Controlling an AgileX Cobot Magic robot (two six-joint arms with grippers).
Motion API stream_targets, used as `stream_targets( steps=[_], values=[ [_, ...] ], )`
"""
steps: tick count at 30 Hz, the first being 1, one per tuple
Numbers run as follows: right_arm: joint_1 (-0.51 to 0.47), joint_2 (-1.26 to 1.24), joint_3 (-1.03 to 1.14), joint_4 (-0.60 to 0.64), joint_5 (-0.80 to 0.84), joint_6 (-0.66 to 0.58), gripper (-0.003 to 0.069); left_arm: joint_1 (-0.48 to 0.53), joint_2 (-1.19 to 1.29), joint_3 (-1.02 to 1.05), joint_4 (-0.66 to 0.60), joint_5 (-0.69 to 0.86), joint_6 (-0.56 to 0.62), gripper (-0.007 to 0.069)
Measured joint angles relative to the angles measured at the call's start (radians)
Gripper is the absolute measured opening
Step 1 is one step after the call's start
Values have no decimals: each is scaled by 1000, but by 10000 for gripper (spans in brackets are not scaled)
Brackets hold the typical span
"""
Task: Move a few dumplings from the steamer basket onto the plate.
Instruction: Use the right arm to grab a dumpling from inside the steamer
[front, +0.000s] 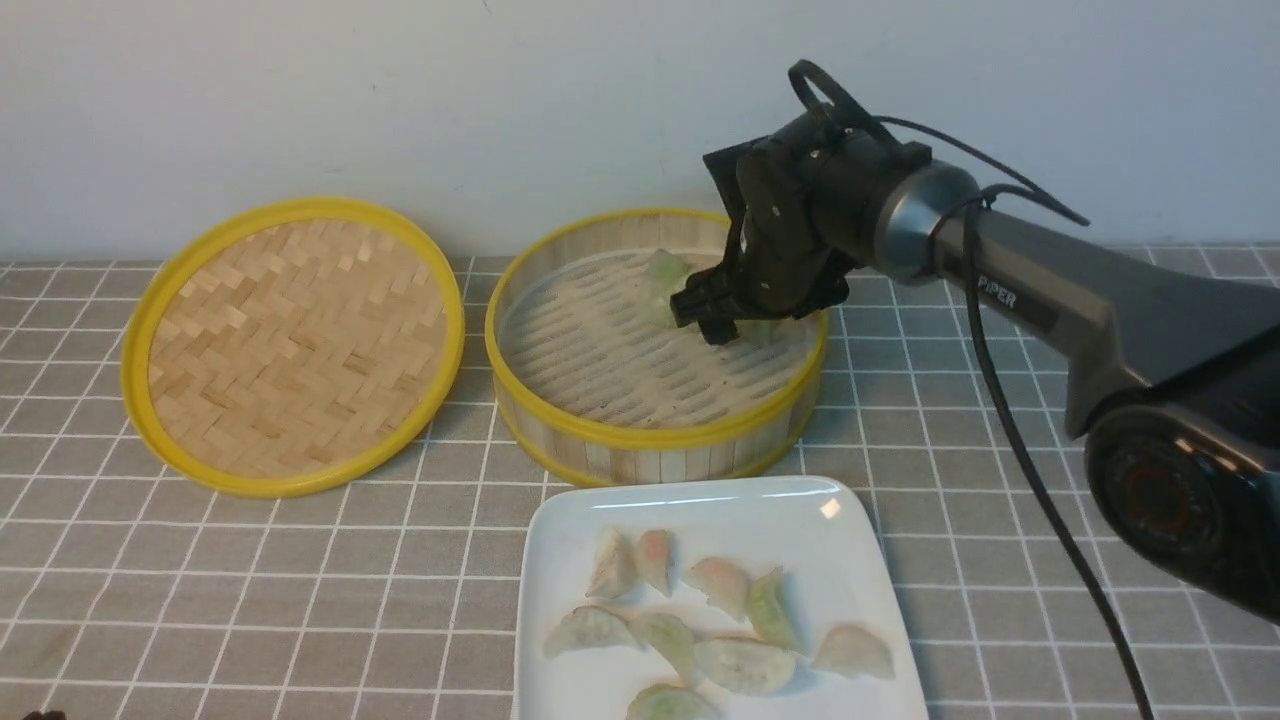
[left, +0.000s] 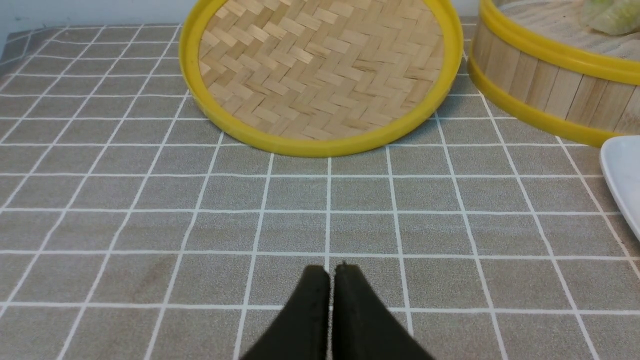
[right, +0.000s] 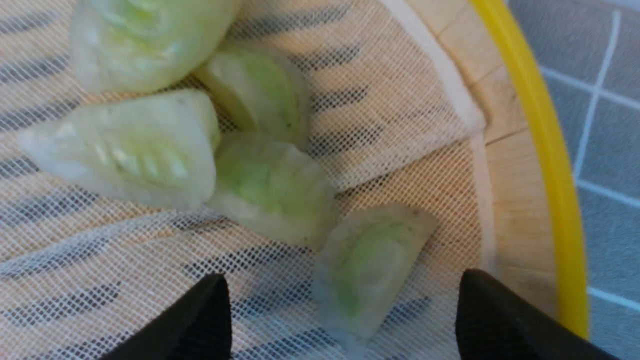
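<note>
The steamer basket (front: 640, 437) stands mid-table, lined with white mesh. Several pale green dumplings lie at its far right side, one of them showing beside the arm (front: 665, 270). My right gripper (front: 715, 318) reaches down into the basket. In the right wrist view it (right: 342, 280) is open, its fingertips on either side of one green dumpling (right: 367, 265) without touching it. Others (right: 270, 190) (right: 135, 150) lie just beyond. The white plate (front: 700, 510) in front of the basket holds several dumplings (front: 745, 665). My left gripper (left: 330, 270) is shut and empty over the cloth.
The woven yellow-rimmed lid (front: 290, 345) lies left of the basket, ahead of the left gripper in the left wrist view (left: 320, 75). A grey checked cloth (front: 250, 600) covers the table. The wall (front: 400, 100) stands close behind. The basket wall (right: 545, 150) is right beside one right fingertip.
</note>
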Motion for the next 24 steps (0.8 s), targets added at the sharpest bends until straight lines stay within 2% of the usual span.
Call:
stream_targets(
  steps=[6, 11, 14, 16, 17, 23, 24],
  values=[
    [0, 17, 0, 30, -26, -10, 542, 0, 0, 0, 0, 0, 0, -5],
    [0, 22, 0, 54, -47, -25, 470, 0, 0, 0, 0, 0, 0, -5],
    [0, 24, 0, 68, -52, -42, 302, 0, 0, 0, 0, 0, 0, -5],
    [-1, 25, 0, 72, -50, -50, 158, 0, 0, 0, 0, 0, 0, -5],
    [-1, 25, -1, 72, -48, -52, 123, 0, 0, 0, 0, 0, 0, -5],
    [-1, 24, -19, 80, 2, -58, 139, 0, 0, 0, 0, 0, 0, -5],
    [-1, 21, -37, 98, 63, -68, 139, 0, 0, 0, 0, 0, 0, -5]
  ],
)
